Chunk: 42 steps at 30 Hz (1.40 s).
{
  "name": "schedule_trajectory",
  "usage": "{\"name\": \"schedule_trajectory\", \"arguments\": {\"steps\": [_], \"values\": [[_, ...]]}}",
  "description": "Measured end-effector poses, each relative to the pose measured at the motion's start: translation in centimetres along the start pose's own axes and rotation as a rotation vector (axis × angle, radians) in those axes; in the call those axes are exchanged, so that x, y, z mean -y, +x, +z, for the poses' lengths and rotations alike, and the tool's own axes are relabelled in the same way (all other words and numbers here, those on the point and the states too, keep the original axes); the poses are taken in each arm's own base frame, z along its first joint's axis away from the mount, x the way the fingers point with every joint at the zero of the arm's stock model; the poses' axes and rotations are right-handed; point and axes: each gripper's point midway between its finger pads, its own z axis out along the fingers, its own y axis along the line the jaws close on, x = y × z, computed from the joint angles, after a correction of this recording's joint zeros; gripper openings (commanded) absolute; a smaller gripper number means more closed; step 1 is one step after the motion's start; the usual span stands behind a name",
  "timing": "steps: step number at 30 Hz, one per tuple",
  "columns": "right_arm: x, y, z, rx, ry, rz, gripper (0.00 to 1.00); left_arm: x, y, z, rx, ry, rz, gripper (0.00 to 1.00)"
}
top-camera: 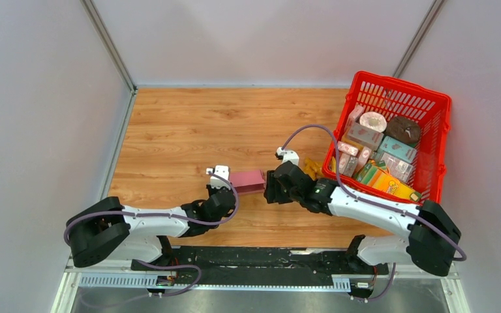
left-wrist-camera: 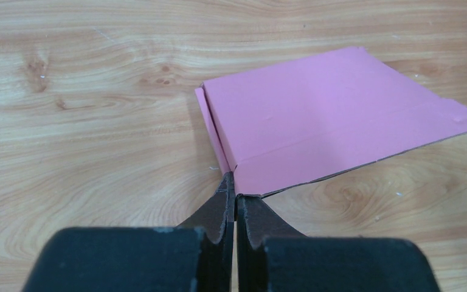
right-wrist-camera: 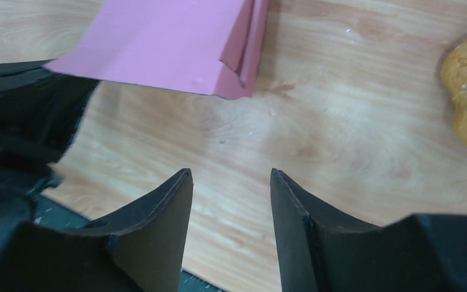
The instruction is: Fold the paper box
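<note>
Pink thin-cardboard paper box (top-camera: 246, 180), partly folded up, lies on the light wooden table (top-camera: 189, 124) near the front middle, between the two arms. One narrow flap is doubled along its edge (left-wrist-camera: 210, 125).

Left gripper (top-camera: 225, 187) is low at the box's left end. Its black fingers (left-wrist-camera: 219, 213) are pinched together on the near corner of the box (left-wrist-camera: 322, 115), with the tips (left-wrist-camera: 231, 185) right at the fold.

Right gripper (top-camera: 271, 186) sits just beside the box's right end, not touching it. Its jaws are parted to a medium gap with nothing between them (right-wrist-camera: 231, 176), only bare wood below. The box (right-wrist-camera: 164, 42) lies ahead of the fingertips.

A yellow-orange lumpy object (top-camera: 310, 166) lies on the table behind the right gripper, next to the large red plastic mesh basket (top-camera: 398, 81). The basket stands at the table's right side and holds printed cartons and wrapped packets (top-camera: 391, 150). Purple cables (top-camera: 313, 130) run along both arms.
</note>
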Motion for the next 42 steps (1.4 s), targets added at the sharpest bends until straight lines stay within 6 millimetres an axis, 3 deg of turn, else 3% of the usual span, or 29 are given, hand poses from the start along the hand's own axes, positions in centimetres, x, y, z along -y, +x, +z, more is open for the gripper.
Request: {"name": "schedule_trajectory", "arguments": {"steps": [3,6,8,11,15,19,23,27,35,39,42], "values": [[-1.0,-0.3,-1.5,-0.021,-0.037,0.031,0.5,-0.1,0.5,0.0,-0.011,-0.007,0.011,0.0],[-2.4,-2.1,-2.1,-0.003,-0.062,0.028,0.41,-0.2,1.1,0.1,-0.026,-0.014,0.021,0.0],[-3.6,-3.6,-1.9,0.019,-0.077,0.011,0.29,-0.3,1.4,0.1,-0.033,-0.017,0.025,0.0],[-4.9,-5.0,-0.4,0.042,-0.093,-0.026,0.19,-0.2,1.5,0.0,-0.034,-0.018,0.024,0.0],[-5.1,-4.2,2.9,0.015,-0.072,-0.078,0.16,-0.3,1.6,0.0,-0.035,-0.018,0.018,0.02],[-4.3,-3.0,4.8,-0.012,-0.046,-0.102,0.16,-0.8,1.7,-0.6,-0.045,-0.013,0.011,0.33],[-4.1,-2.4,6.1,-0.017,-0.042,-0.109,0.17,-1.9,2.6,-2.0,-0.079,0.01,0.005,0.41],[-4.0,-1.9,6.8,-0.017,-0.043,-0.111,0.17,-2.0,2.5,-3.7,-0.104,0.084,-0.023,0.41],[-3.3,-0.5,7.4,-0.022,-0.056,-0.111,0.17,0.0,-1.4,-6.9,-0.111,0.245,-0.137,0.4],[-3.0,0.1,7.5,-0.032,-0.056,-0.112,0.18,0.3,-3.3,-5.2,-0.143,0.242,-0.232,0.31],[-3.0,0.1,7.5,-0.029,-0.058,-0.111,0.19,0.1,-2.5,-3.2,-0.211,0.214,-0.25,0.23]]}}
